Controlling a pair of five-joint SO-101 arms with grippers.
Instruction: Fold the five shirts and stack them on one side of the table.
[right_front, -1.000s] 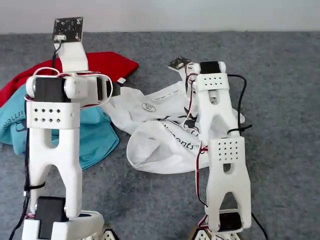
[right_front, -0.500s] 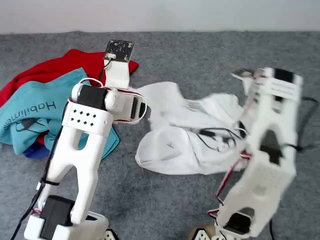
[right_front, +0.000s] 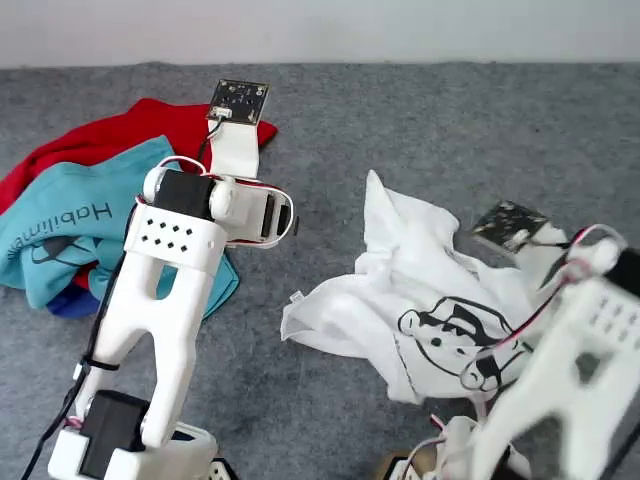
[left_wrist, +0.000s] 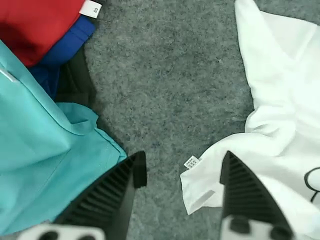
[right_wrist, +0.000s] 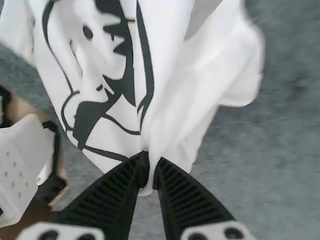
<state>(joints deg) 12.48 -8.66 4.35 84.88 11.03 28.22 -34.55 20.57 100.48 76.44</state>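
Note:
A crumpled white shirt (right_front: 420, 300) with a black drawing lies right of centre on the grey table; it also appears in the left wrist view (left_wrist: 280, 130) and the right wrist view (right_wrist: 150, 75). My right gripper (right_wrist: 149, 172) is shut on a fold of the white shirt, with the arm (right_front: 560, 380) low at the front right. My left gripper (left_wrist: 180, 175) is open above bare table, between the white shirt's hem and a teal shirt (left_wrist: 40, 165). The teal shirt (right_front: 70, 230) lies on a red shirt (right_front: 130, 135) at the far left, with a blue one (left_wrist: 60, 55) under them.
The grey carpet-like table surface (right_front: 450, 130) is bare at the back right and along the front centre. The left arm (right_front: 170, 290) stands over the edge of the teal shirt. A white care label (left_wrist: 91, 8) sticks out from the red shirt.
My right arm has swung to the front right, dragging the white shirt that way and turning its black drawing up. The left arm shifted right and now holds still.

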